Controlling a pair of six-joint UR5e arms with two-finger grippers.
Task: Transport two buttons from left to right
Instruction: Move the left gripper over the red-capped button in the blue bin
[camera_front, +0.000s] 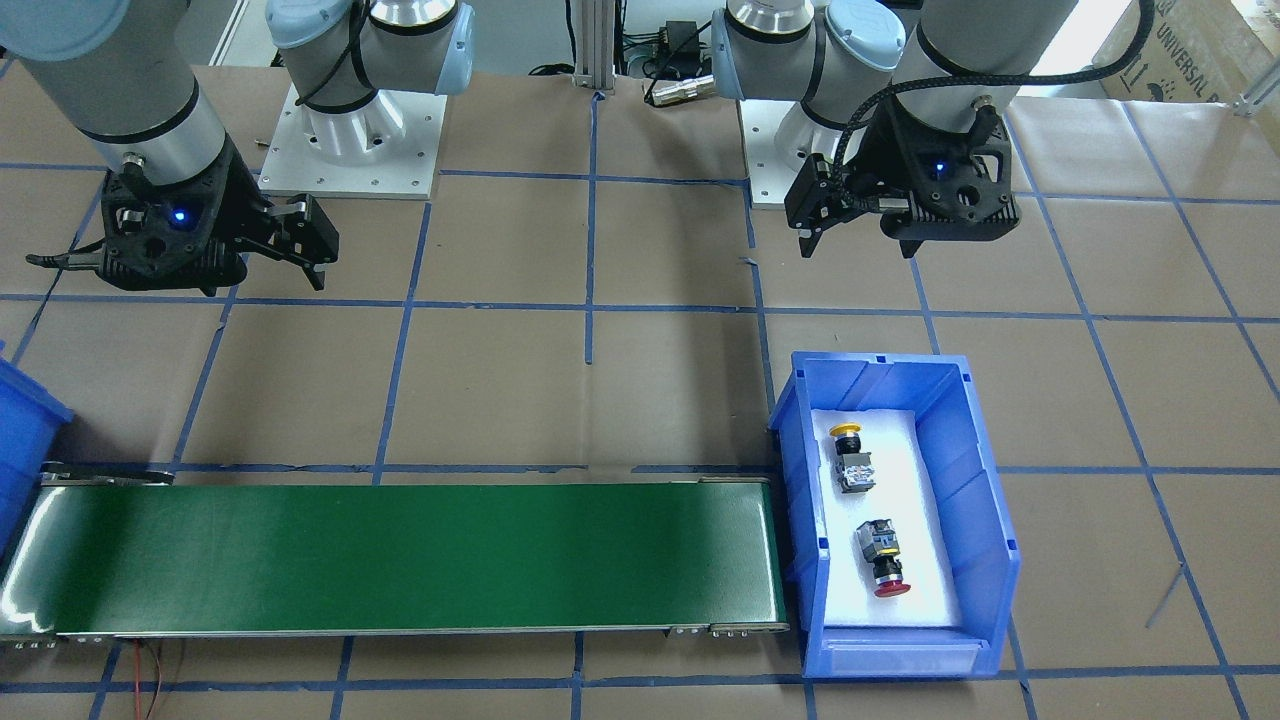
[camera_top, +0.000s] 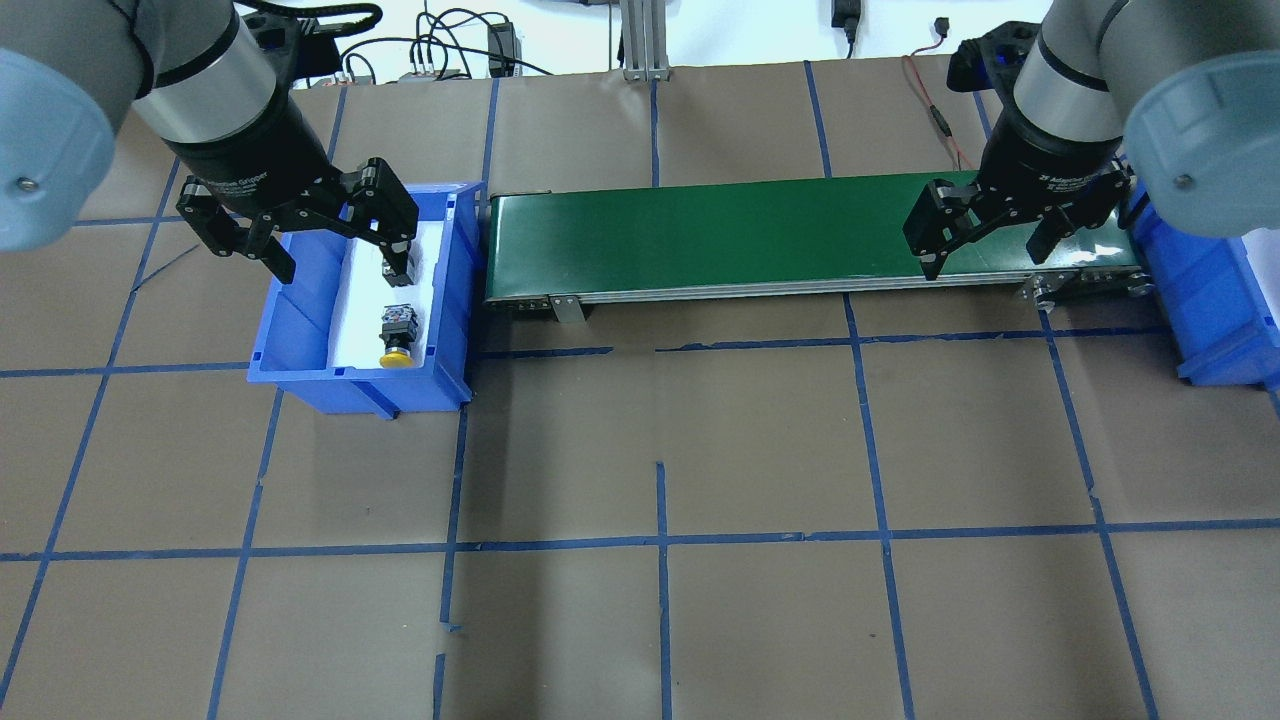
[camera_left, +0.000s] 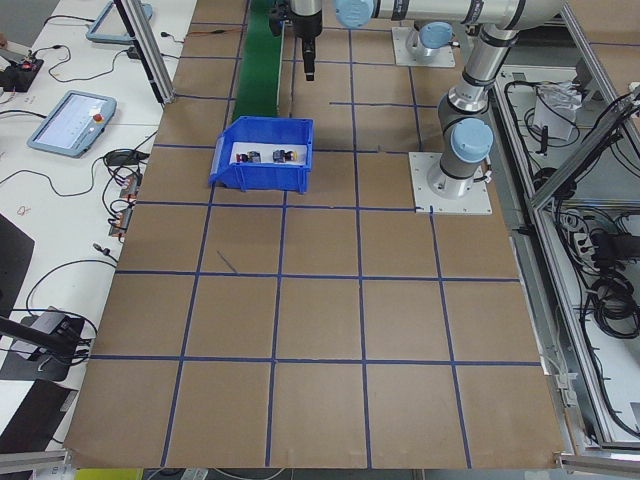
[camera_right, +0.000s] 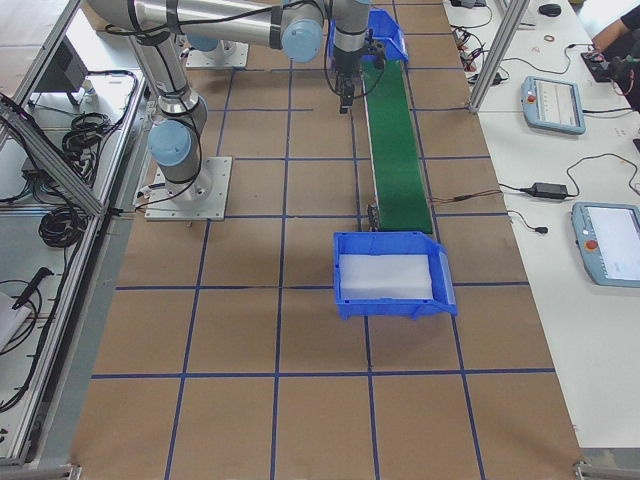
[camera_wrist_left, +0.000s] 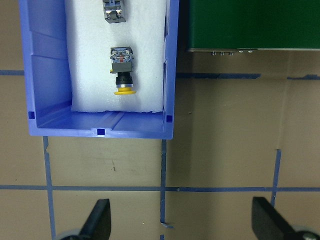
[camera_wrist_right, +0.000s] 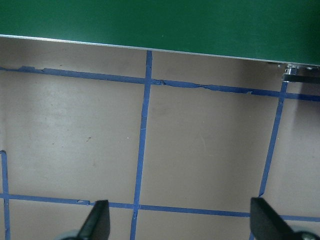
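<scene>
Yellow button (camera_wrist_left: 122, 65): in blue bin (camera_wrist_left: 100, 131), ahead of left gripper (camera_top: 340, 268)
Red button (camera_front: 883, 560): beside it
Left gripper: spread, empty
Right gripper (camera_top: 985, 258): spread, empty

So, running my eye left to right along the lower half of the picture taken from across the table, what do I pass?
Corner of a blue bin → green conveyor belt → second blue bin, with the yellow button and red button lying on its white foam.
</scene>
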